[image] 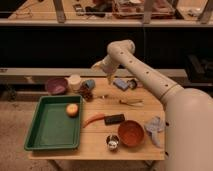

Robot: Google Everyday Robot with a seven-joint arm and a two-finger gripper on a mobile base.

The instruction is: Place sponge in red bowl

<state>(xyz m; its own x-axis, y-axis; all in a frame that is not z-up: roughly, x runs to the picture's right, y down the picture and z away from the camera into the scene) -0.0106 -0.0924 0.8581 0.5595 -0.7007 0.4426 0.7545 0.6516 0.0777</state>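
The red bowl stands near the table's front edge, right of centre. A pale blue sponge lies at the back of the table. My gripper hangs at the end of the arm just left of the sponge and well above the table. It does not touch the sponge. The bowl looks empty.
A green tray on the left holds an orange fruit. A purple bowl, white cup, carrot, black block, metal cup and blue cloth share the wooden table.
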